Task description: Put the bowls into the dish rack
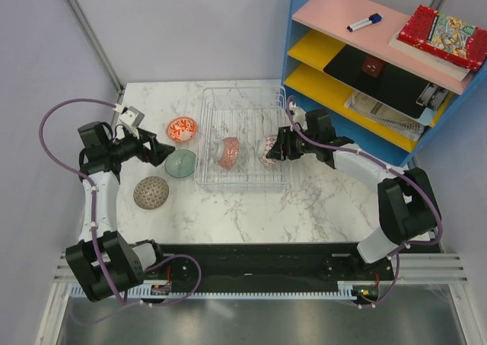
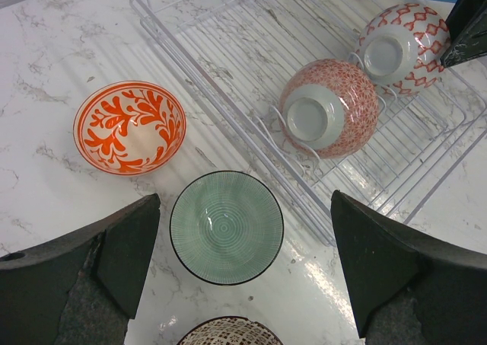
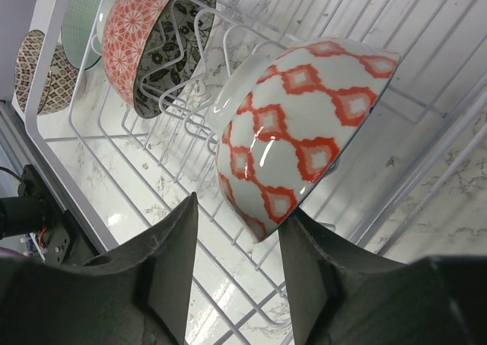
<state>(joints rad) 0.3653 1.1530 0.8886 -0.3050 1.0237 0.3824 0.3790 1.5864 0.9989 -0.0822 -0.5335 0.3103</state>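
Plainly, a marble table (image 1: 228, 215) sits between pale walls (image 1: 190, 25); left claw (image 2: 245, 199) spread, right claw (image 3: 237, 208) indeterminate.

2 bowls (image 1: 229, 153) in dish rack (image 1: 245, 105), 3 bowls (image 1: 180, 163) on table (image 1: 251, 215) to L

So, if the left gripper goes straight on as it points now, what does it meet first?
Probably the dish rack or a bowl in it, lying ahead of the open left gripper; the green bowl is below its path. Depth is unclear.
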